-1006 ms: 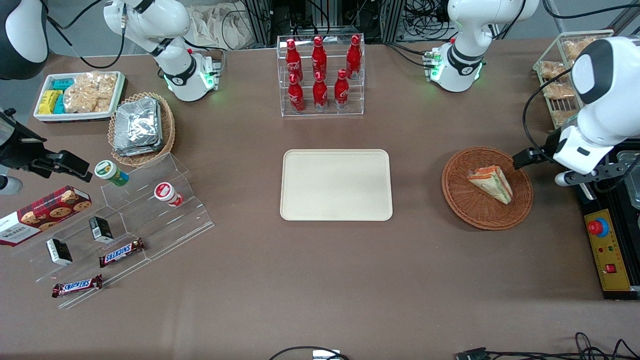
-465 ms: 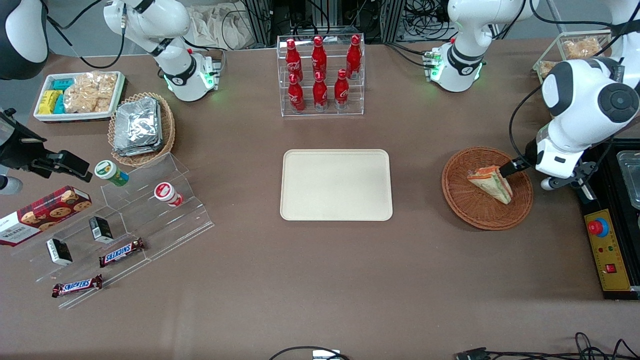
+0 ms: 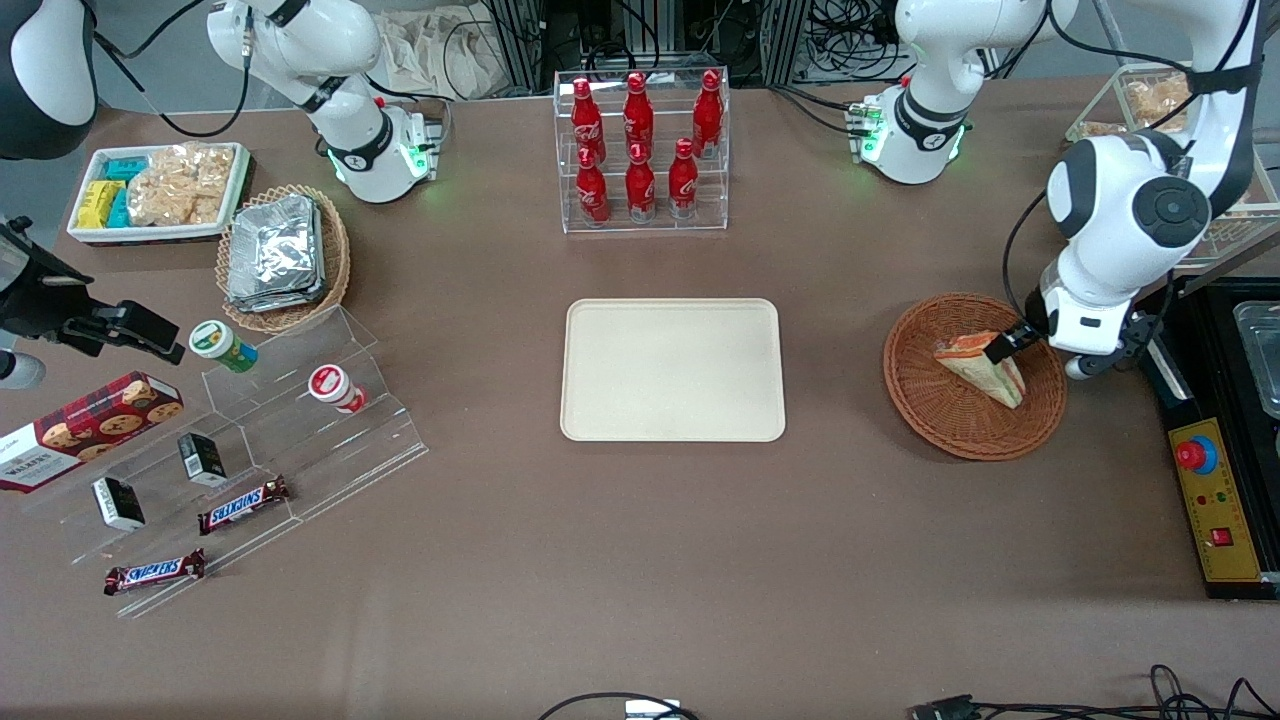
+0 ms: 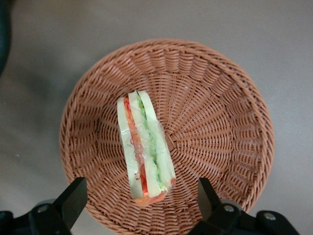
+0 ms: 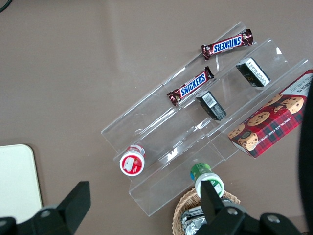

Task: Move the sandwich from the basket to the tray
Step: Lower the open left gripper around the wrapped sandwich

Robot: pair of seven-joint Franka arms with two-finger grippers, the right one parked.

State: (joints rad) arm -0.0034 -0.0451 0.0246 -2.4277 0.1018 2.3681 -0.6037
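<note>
The sandwich (image 3: 978, 366) (image 4: 144, 152), a wrapped wedge with orange-red and green filling, lies in the reddish-brown wicker basket (image 3: 940, 412) (image 4: 220, 127) toward the working arm's end of the table. My left gripper (image 3: 1008, 345) (image 4: 141, 190) hovers well above the sandwich's wide end. It is open, with one black finger (image 4: 74, 198) on each side of the sandwich and neither touching it. The cream tray (image 3: 672, 370) sits bare at the table's middle, beside the basket.
A clear rack of red bottles (image 3: 640, 150) stands farther from the camera than the tray. A black-and-yellow control box (image 3: 1215, 500) and a wire basket of snack packets (image 3: 1150, 110) flank the working arm. Acrylic steps with snacks (image 3: 240, 450) lie toward the parked arm's end.
The left arm has swung in over the basket. Its gripper moved from the basket's rim to above the sandwich. The sandwich has not moved.
</note>
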